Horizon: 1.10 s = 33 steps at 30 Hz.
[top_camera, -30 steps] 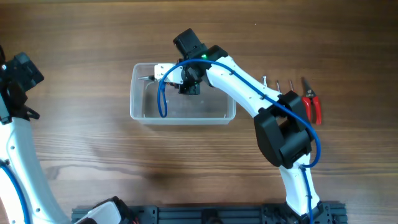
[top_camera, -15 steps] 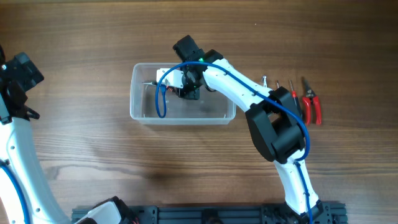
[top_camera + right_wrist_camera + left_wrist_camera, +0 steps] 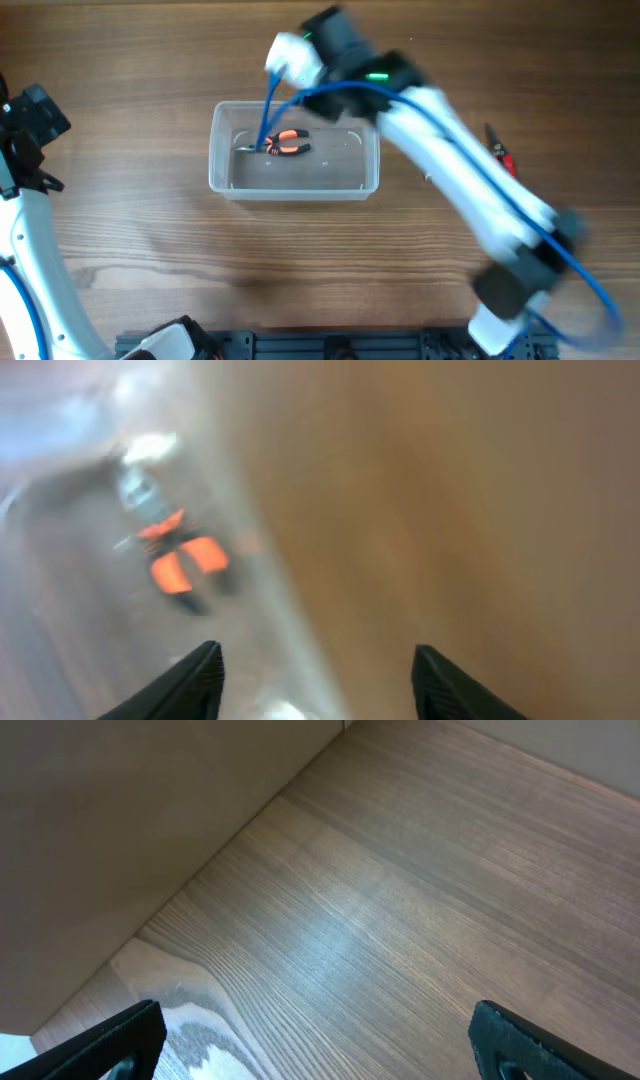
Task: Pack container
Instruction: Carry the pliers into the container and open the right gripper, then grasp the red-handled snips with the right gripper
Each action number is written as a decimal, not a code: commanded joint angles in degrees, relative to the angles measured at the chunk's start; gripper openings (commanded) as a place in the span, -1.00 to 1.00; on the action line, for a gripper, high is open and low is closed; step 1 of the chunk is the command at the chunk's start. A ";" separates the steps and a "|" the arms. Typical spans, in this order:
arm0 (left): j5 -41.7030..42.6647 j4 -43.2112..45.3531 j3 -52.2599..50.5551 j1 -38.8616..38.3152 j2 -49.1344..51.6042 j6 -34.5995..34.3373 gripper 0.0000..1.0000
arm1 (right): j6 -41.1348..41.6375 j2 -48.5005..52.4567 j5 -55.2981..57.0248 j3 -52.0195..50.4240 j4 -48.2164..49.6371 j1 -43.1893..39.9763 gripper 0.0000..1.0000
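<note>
Overhead: right hand point(image 3: 291, 58) open near container point(image 3: 214, 160)

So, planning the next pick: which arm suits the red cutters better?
Likely right: the red cutters lie beside that arm, the right tool is open; the left tool hangs over the table far left.

You are working over a brown wood-grain table point(image 3: 150, 250). The clear container point(image 3: 214, 165) stands directly on it, close under your right jaws and reaching back from them toward the arm's base. In the right wrist view, its blurred wall lies ahead and to the left of those jaws, with table wood ahead to their right. A red-handled tool point(image 3: 500, 152) lies on the table well off to the right of the right jaws, partly hidden by the arm. Ahead of your left jaws, the grain runs to the table's edge, and the container is well apart from them.
</note>
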 commanded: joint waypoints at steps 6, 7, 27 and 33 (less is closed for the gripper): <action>-0.55 -0.04 -0.04 0.33 0.28 -0.76 1.00 | 29.57 -9.31 2.05 -1.01 -11.56 -35.04 0.46; -0.52 -0.04 -0.04 0.33 0.28 -0.76 1.00 | 30.36 -8.20 -0.72 -2.36 -12.41 -38.27 0.46; -0.52 -0.04 -0.04 0.33 0.28 -0.76 1.00 | 27.78 14.62 -10.64 -19.56 -13.70 -50.21 0.04; -0.52 -0.04 -0.04 0.33 0.28 -0.76 0.99 | 27.76 14.62 -10.62 -21.70 -13.46 -50.16 -0.14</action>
